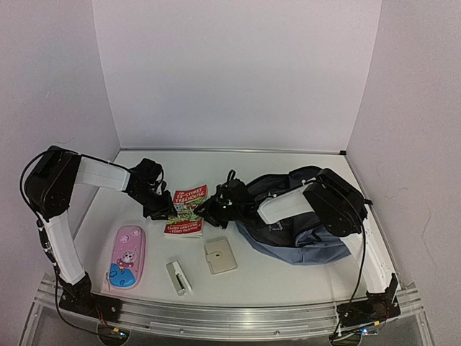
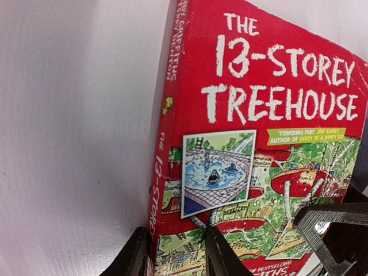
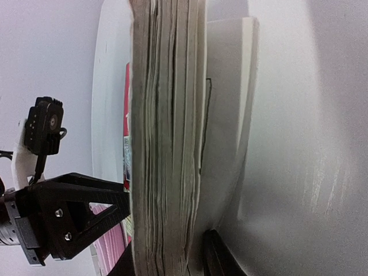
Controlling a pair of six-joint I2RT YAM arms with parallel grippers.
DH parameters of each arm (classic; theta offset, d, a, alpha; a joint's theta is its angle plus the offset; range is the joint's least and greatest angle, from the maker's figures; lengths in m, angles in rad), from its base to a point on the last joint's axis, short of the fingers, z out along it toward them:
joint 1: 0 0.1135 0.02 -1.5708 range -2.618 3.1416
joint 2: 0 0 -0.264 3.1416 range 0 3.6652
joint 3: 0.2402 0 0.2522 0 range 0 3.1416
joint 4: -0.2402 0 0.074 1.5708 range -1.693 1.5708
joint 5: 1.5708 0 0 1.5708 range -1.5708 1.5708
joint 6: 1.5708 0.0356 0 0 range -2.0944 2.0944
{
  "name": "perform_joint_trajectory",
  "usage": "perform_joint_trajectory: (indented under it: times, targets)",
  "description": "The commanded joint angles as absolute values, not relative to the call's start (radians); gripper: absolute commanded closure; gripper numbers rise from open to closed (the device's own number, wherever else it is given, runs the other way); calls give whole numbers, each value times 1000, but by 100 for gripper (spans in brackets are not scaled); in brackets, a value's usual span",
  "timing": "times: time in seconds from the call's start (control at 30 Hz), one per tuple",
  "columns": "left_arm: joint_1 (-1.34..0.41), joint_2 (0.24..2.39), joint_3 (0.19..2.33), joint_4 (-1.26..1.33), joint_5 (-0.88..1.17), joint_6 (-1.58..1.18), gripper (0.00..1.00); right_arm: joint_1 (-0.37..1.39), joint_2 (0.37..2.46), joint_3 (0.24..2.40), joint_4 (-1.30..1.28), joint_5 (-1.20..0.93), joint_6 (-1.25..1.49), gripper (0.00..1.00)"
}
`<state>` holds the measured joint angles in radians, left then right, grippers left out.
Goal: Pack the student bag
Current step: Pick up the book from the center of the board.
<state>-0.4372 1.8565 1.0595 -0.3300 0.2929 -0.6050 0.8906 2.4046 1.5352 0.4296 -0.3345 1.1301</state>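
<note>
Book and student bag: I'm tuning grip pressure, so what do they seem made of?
The book: paper, shown by the stacked page edges in the right wrist view; its printed red cover looks like smooth, slightly glossy card. The student bag: soft slate-blue woven fabric, matte, slumping in folds; likely synthetic, though that can't be confirmed.

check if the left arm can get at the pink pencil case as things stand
Probably not yet: the left claw is clamped on the book at its spine. The pencil case itself lies uncovered beside that arm, so once freed, likely yes.
</note>
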Motion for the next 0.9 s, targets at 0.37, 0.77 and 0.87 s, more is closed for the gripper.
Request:
perform_joint_trajectory:
  times: [0.37,0.77,0.87]
  targets:
    - [-460,1524,954,-417,142,-657,22,925,2189,1435,589,-387,948,100]
    - [-441,1099,1123,-756,289,-509,1,898,1924,1389,581,-661,717,100]
    - [-440,1081,1184,-795,383,-503,0,899,1869,1377,563,-741,682,100]
